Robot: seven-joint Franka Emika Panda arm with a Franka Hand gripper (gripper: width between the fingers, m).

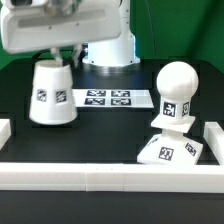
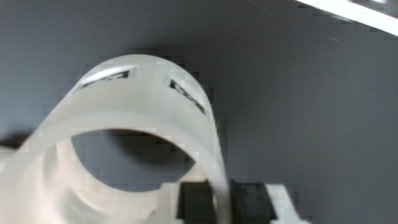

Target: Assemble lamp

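Note:
The white tapered shade (image 1: 50, 95) stands at the exterior view's left, narrow end up, with a tag on its side. My gripper (image 1: 56, 58) comes down onto its top from above. In the wrist view the shade (image 2: 125, 130) fills the lower left of the frame, and its thin wall sits between the two black pads (image 2: 192, 205) of my gripper (image 2: 221, 202), which is shut on it. The ball-shaped bulb (image 1: 176, 92) stands upright on the low sloped base (image 1: 166, 151) at the exterior view's right, both tagged. I cannot tell whether the shade touches the table.
The marker board (image 1: 106, 98) lies flat on the dark table between the shade and the bulb. A long white rail (image 1: 100, 174) runs along the front, with short rail ends at the left (image 1: 4, 130) and right (image 1: 212, 135). The robot's white pedestal (image 1: 108, 50) stands behind.

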